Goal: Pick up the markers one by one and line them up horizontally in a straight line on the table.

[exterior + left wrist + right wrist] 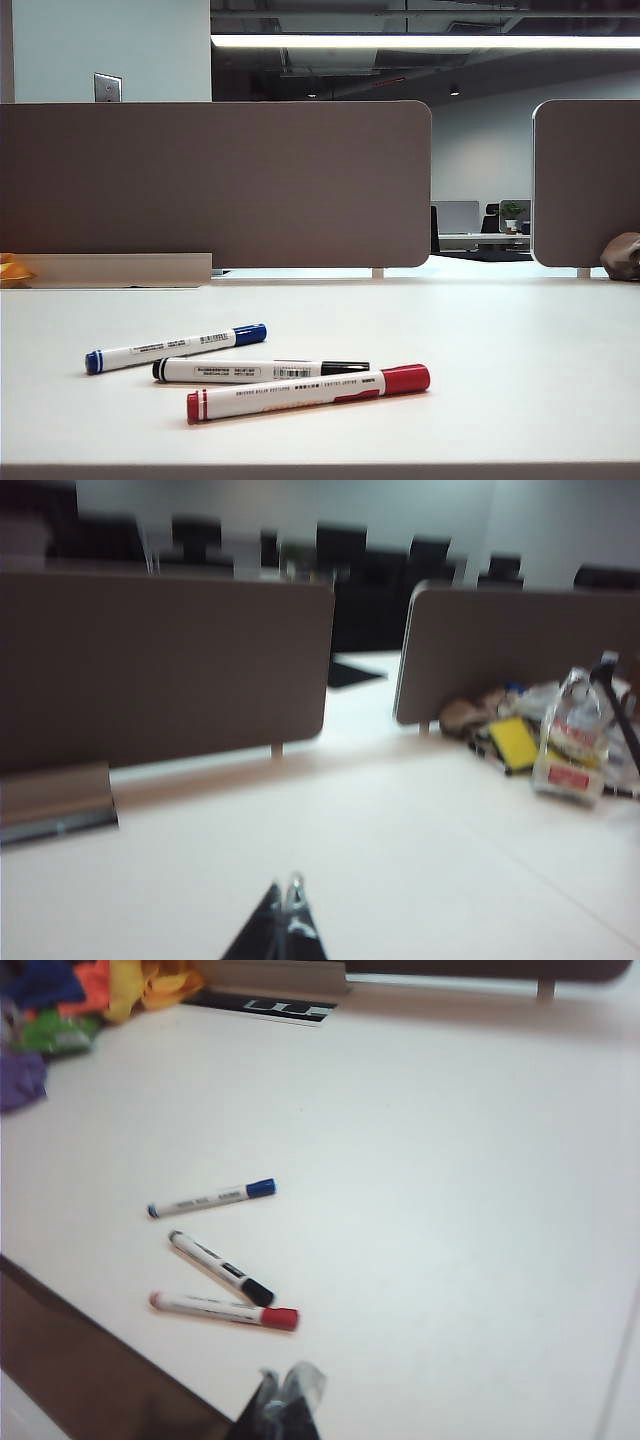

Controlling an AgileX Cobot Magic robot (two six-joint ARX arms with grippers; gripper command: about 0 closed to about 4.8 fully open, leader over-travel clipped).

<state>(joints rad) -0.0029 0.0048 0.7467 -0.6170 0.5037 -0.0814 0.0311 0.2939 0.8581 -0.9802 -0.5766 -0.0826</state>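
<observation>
Markers [260, 370]: slim, white-barrelled, on smooth table [500, 350] | left gripper [285, 900], right gripper [285, 1385]: jaws clenched, empty, aloft

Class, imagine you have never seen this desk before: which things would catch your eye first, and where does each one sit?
Three markers lie loosely grouped on the white table, near its front edge: the blue marker farthest back, the black marker in the middle, the red marker nearest. Grey-brown divider panels stand along the table's far side. The left gripper and right gripper are both shut, above bare tabletop, holding nothing.
</observation>
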